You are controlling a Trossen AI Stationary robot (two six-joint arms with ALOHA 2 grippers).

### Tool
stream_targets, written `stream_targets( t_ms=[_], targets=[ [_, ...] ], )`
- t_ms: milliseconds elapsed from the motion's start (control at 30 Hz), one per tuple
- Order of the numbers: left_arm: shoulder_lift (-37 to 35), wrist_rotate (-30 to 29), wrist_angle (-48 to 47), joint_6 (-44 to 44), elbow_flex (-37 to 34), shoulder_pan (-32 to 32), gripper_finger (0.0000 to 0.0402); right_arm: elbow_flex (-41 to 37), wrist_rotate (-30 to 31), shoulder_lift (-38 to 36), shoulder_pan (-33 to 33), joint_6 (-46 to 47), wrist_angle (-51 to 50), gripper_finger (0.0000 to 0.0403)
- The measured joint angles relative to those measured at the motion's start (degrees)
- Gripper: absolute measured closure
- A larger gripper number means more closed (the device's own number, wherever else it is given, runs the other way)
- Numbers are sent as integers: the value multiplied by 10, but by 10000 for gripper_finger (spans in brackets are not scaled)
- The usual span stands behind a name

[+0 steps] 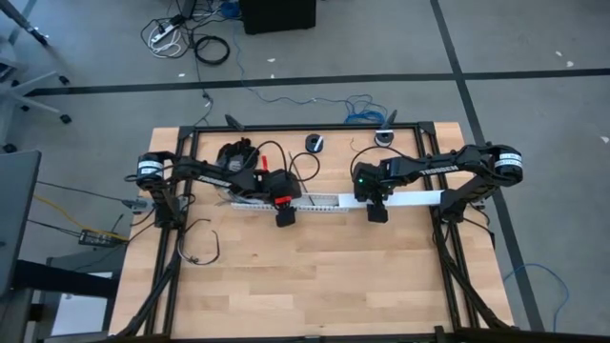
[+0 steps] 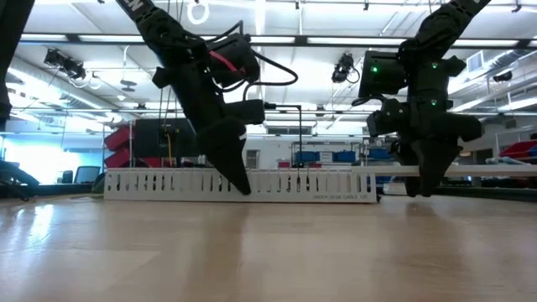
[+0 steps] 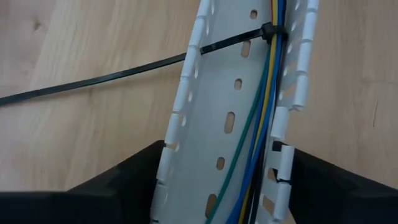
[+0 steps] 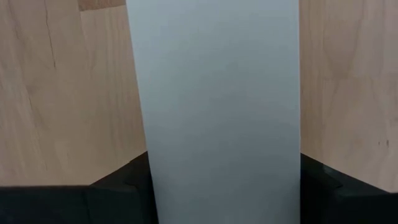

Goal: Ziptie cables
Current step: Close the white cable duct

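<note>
A white slotted duct (image 1: 319, 202) (image 2: 168, 184) lies flat across the table's middle. A white flat cover (image 1: 410, 198) (image 4: 217, 81) continues from its right end. Inside the duct (image 3: 227, 93) run thin blue, yellow and green wires (image 3: 261, 124). A black zip tie's head (image 3: 268, 31) sits on them at one wall, and its tail (image 3: 93, 81) passes out through a slot onto the wood. My left gripper (image 1: 286, 215) (image 3: 224, 168) is closing on the duct near its middle. My right gripper (image 1: 376, 211) (image 4: 224, 168) is shut on the cover. My left gripper straddles the slotted duct across its width, one finger (image 3: 124, 183) beside each side wall (image 3: 166, 155), coming from above and pointing down. The duct stays flat on the table. My right gripper holds the white cover by its two long edges (image 4: 149, 168), one finger (image 4: 115, 186) on each side, from above. The cover lies flat.
Two small dark objects (image 1: 315, 143) (image 1: 384, 138) sit at the table's far edge. A black clump with a red piece (image 1: 238, 157) lies just behind the duct's left end. A thin black loop (image 1: 205, 250) lies near the left frame. Bare wood (image 1: 324, 276) fills the near half.
</note>
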Motion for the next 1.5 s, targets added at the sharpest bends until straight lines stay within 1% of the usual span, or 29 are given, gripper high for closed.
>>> stream_targets(
  t_ms=[333,733,833,933,1067,1167,1500],
  targets=[
    [0,0,14,-10,0,-18,145,0,1,0,0,0,3,174],
    [0,9,52,-13,0,-29,146,-1,2,0,0,0,0,174],
    [2,12,61,-3,1,-29,136,-1,0,0,1,2,8,174],
    [9,31,65,-3,1,-29,119,-1,-3,0,1,2,8,174],
    [27,34,101,-3,3,-29,98,0,-3,0,1,2,11,174],
    [42,34,140,-2,5,-29,90,0,-2,0,1,2,11,174],
    [110,32,132,39,107,-28,92,0,0,0,1,3,6,174]
  ],
)
